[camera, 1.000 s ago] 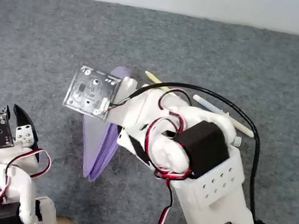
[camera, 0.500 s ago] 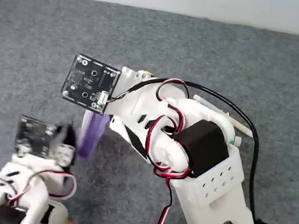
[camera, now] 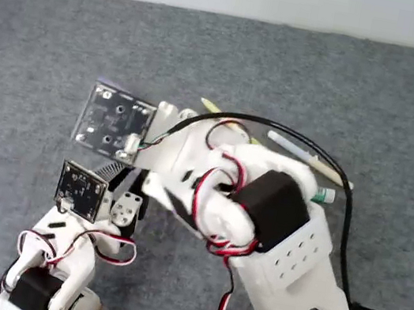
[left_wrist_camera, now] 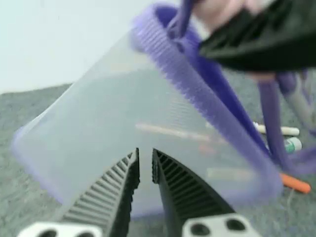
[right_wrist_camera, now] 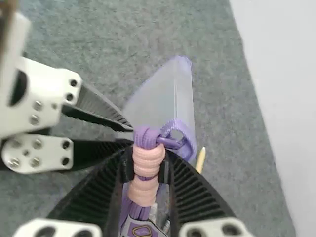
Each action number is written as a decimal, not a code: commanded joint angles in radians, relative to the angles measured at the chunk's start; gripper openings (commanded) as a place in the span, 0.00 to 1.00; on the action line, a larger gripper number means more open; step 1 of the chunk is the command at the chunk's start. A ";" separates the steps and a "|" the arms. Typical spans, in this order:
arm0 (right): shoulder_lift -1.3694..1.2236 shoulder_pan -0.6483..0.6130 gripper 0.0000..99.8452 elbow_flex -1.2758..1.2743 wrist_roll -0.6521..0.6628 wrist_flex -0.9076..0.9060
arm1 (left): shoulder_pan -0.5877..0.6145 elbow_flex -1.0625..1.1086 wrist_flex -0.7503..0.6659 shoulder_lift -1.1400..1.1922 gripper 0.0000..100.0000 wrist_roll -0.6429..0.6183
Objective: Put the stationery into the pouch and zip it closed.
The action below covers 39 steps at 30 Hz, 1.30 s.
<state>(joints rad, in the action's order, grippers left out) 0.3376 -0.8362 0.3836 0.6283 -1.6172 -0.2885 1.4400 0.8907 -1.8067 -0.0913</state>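
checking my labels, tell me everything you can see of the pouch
The pouch is translucent lilac plastic with a purple zipper along one edge. It is held up tilted by its pink-beaded pull, clamped between the fingers of the right gripper. The left gripper is close against its flat side.

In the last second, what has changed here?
The left hand swung from the left side over to the pouch and now sits right at it. The right hand still holds the pouch up by its pull; the pens lie unmoved.
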 commanded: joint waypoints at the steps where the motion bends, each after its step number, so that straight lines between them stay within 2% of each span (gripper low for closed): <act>1: 0.002 -0.050 0.01 0.046 -0.068 -0.004 | -0.008 0.001 -0.074 -0.008 0.05 -0.058; 6: 0.001 -0.076 0.01 0.044 -0.083 -0.094 | 0.002 0.044 -0.074 -0.009 0.05 -0.097; 11: 0.001 -0.074 0.01 0.043 -0.083 -0.165 | 0.051 -0.019 0.017 -0.012 0.05 -0.097; 22: -0.076 -0.074 0.01 0.048 -0.083 -0.143 | 0.069 -0.438 0.459 -0.012 0.05 -0.092; 26: -0.077 -0.074 0.01 0.048 -0.083 -0.119 | 0.069 -0.568 0.572 -0.012 0.05 -0.091; 33: -0.077 -0.074 0.01 0.044 -0.081 -0.130 | 0.084 -0.697 0.620 -0.012 0.05 -0.091; 39: -0.076 -0.079 0.01 0.044 -0.081 -0.130 | 0.264 -0.696 0.615 -0.012 0.05 -0.094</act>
<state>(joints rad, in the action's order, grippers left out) 0.2562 -0.9083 0.3836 0.5547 -1.7461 -0.0951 0.7756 1.5075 -1.8098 -0.1772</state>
